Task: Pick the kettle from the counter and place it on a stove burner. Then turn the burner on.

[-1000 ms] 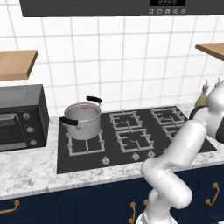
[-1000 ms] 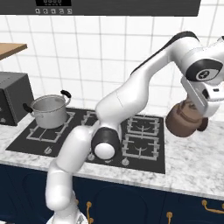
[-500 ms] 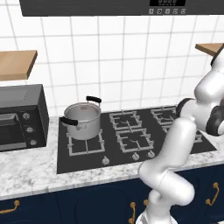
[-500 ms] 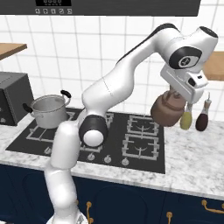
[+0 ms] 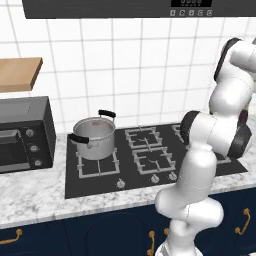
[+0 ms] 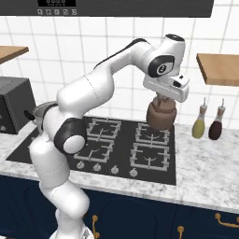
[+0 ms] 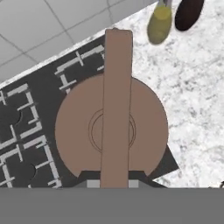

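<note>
Item: small squat brownish-copper kettle (image 6: 161,115) with flat arched handle, hung in the air above the right front burner of the black gas stove (image 6: 119,158), clear of the grates. Two-finger gripper (image 6: 163,98) was clenched on the kettle's handle. Steel pot with black handles (image 5: 94,137) sat on the left rear burner. Olive bottle (image 6: 199,125) and dark bottle (image 6: 216,127) stood on the white-grey speckled marble counter (image 6: 207,165).

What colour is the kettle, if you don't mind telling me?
A plain brownish copper kettle, clearest in the hand view.
</note>
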### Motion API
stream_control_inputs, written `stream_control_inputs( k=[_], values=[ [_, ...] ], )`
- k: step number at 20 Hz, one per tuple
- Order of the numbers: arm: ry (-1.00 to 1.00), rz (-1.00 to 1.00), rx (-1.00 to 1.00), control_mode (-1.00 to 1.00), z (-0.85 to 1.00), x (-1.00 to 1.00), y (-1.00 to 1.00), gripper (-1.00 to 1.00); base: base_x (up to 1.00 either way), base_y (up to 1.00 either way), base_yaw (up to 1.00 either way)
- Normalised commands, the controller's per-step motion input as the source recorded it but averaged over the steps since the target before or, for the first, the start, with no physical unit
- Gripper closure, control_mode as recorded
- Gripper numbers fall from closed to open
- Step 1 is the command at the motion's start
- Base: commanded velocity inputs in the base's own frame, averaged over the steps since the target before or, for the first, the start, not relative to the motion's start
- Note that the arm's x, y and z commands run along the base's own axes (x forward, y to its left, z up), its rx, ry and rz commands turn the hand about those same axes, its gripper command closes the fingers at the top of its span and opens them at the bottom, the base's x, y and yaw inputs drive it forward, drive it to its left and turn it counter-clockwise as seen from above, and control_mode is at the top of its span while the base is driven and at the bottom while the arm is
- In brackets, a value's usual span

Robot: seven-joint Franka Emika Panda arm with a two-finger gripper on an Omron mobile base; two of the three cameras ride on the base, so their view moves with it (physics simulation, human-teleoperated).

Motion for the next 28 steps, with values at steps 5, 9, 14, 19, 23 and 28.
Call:
stream_control_inputs(
  k=[5, 9, 14, 19, 23, 28],
  values=[
    [0.21, 0.34, -0.13, -1.0, 0.0, 0.17, 0.26, 1.0, 0.0, 0.0, 0.0],
    [0.3, 0.39, 0.0, -1.0, 0.0, 0.41, 0.0, 1.0, 0.0, 0.0, 0.0],
    [0.28, 0.38, 0.03, -1.0, -0.05, 0.39, 0.0, 1.0, 0.0, 0.0, 0.0],
    [0.08, 0.32, 0.03, -1.0, -0.46, 0.34, -0.01, 1.0, 0.0, 0.0, 0.0],
    [0.0, 0.23, 0.0, -1.0, -0.2, 0.26, 0.0, 1.0, 0.0, 0.0, 0.0],
    [0.0, 0.16, 0.0, -1.0, -0.13, 0.46, -0.05, 1.0, 0.0, 0.0, 0.0]
  ],
)
